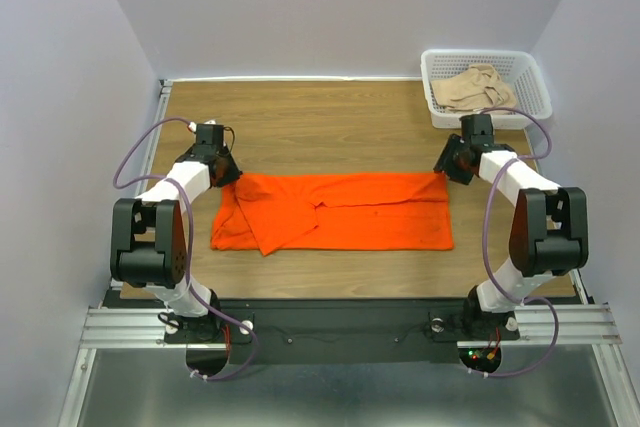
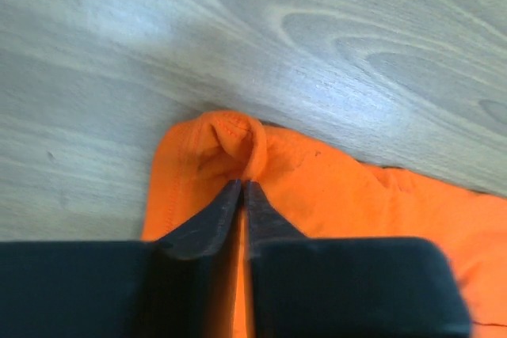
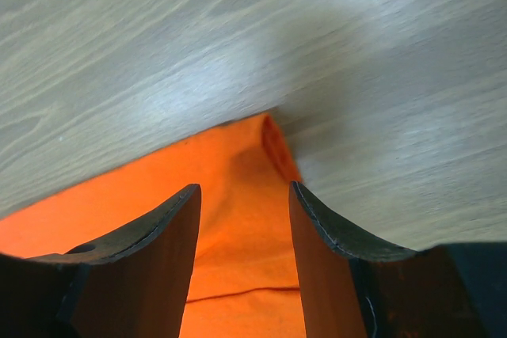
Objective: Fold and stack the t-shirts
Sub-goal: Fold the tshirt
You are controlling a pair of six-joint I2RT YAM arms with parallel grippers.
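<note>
No writing, label, brand mark, number or sign can be read anywhere in the overhead view or either wrist view.

R hand (image 3: 244,187) spread open over corner of orange shirt (image 3: 127,203); shirt flat on wood table (image 3: 356,53).

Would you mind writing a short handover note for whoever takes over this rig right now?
The left gripper is shut on the far left corner of the orange shirt.
The right gripper is open, jaws either side of the far right corner, not gripping yet.
The orange shirt lies on the table, seemingly partly folded into a long strip.
The beige shirt sits crumpled in the basket.
Left to do: finish the orange fold, fold the beige one, then stack both.
</note>
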